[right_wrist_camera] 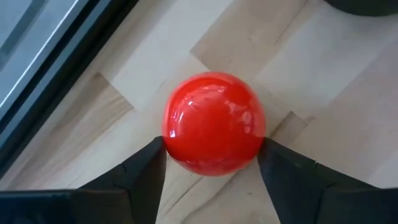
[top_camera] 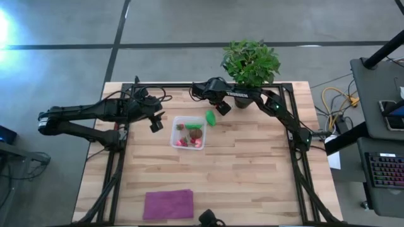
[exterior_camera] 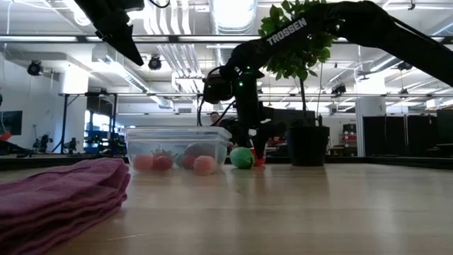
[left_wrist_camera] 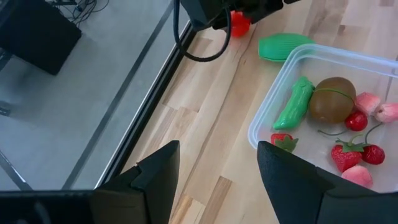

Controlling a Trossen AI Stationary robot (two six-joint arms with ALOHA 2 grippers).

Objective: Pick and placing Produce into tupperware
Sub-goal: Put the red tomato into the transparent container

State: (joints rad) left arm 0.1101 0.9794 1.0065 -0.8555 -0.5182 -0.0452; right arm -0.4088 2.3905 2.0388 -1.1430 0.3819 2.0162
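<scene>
Item count:

- Tupperware (top_camera: 173,133): one.
- Pieces inside the tupperware, per left wrist view: one long green piece (left_wrist_camera: 293,104), one brown ball (left_wrist_camera: 333,99), two pink pieces (left_wrist_camera: 367,101) on the far side and a third pink piece (left_wrist_camera: 359,176) at the frame edge, a cherry pair (left_wrist_camera: 364,137), two strawberries (left_wrist_camera: 344,155).
- Pieces on the table outside it: one green oval (top_camera: 210,118), one red ball (right_wrist_camera: 213,122).
- Arms: two; grippers: left gripper (top_camera: 156,122), right gripper (top_camera: 222,106).
- Potted plant (top_camera: 250,62): one.
- Purple cloth (top_camera: 168,204): one.
- Person (exterior_camera: 214,117), seen in low view: one.
</scene>
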